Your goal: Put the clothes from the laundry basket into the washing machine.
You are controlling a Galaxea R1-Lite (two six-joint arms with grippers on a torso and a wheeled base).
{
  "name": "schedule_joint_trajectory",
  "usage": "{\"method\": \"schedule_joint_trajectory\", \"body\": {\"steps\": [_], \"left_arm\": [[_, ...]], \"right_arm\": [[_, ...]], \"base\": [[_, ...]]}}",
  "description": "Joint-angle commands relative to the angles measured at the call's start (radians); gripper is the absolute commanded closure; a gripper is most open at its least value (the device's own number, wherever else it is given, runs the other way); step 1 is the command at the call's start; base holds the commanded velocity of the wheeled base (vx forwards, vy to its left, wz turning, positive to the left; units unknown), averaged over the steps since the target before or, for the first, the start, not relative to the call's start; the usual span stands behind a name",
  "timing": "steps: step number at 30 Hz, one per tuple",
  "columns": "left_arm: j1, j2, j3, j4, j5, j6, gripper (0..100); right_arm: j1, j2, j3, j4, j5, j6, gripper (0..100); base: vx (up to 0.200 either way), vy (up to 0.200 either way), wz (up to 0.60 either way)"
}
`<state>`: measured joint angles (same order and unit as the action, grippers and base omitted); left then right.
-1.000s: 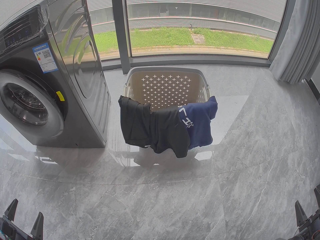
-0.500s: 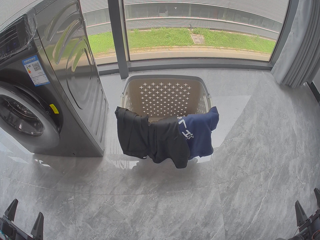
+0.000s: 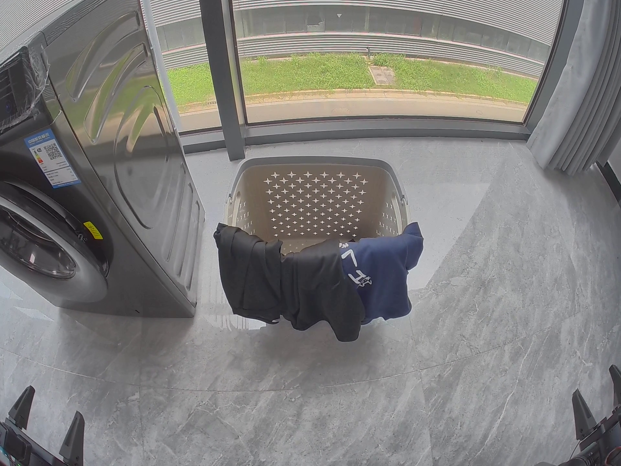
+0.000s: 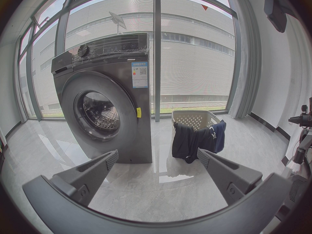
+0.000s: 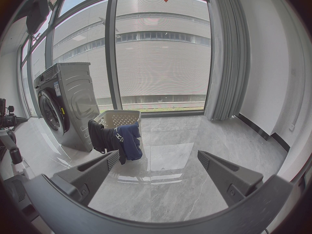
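Observation:
A beige laundry basket (image 3: 316, 192) stands on the floor ahead of me, by the window. A black garment (image 3: 291, 286) and a navy blue garment (image 3: 381, 273) hang over its near rim. The dark grey washing machine (image 3: 123, 156) stands to the left of the basket, its round door (image 4: 97, 114) closed. My left gripper (image 3: 48, 419) is low at the near left, open and holding nothing, far from the basket. My right gripper (image 3: 598, 399) is low at the near right, open and holding nothing. In the wrist views the left gripper (image 4: 157, 158) and right gripper (image 5: 157, 158) both show spread fingers.
Large windows (image 3: 388, 46) run behind the basket, with a dark pillar (image 3: 217, 66) between panes. A grey curtain (image 3: 582, 85) hangs at the far right. Open tiled floor (image 3: 310, 396) lies between me and the basket.
The whole head view has shifted: the basket and washing machine sit lower and further left in the picture, so the camera has moved closer. Both grippers have moved forward with the camera and stay open.

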<state>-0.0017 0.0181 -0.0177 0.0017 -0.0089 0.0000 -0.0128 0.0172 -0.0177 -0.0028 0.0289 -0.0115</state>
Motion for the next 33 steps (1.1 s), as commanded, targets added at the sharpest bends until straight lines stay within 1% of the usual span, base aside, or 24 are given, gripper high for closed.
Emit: {"method": "schedule_joint_trajectory", "body": {"steps": [1,2,14,26,32,33], "left_arm": [[0.000,-0.017,0.016,0.000,0.000,0.000,0],[0.002,-0.017,0.016,-0.002,0.000,0.000,0],[0.000,-0.017,0.016,0.000,-0.002,0.000,0],[0.000,-0.017,0.016,0.000,-0.002,0.000,0],[0.000,-0.017,0.016,0.000,-0.002,-0.002,0],[0.000,-0.017,0.016,0.000,-0.002,0.000,0]], "right_arm": [[0.002,-0.016,0.018,0.000,0.000,-0.001,0],[0.000,-0.017,0.018,0.000,0.000,-0.001,0],[0.000,-0.016,0.018,0.000,0.000,-0.001,0],[0.002,-0.017,0.018,0.000,0.000,-0.001,0],[0.000,-0.016,0.018,0.000,0.000,-0.001,0],[0.002,-0.016,0.018,0.000,0.000,-0.001,0]], "base": [[0.000,-0.200,0.00],[0.000,-0.200,0.00],[0.000,0.000,0.00],[0.200,0.000,0.00],[0.000,0.000,0.00],[0.200,0.000,0.00]]}}
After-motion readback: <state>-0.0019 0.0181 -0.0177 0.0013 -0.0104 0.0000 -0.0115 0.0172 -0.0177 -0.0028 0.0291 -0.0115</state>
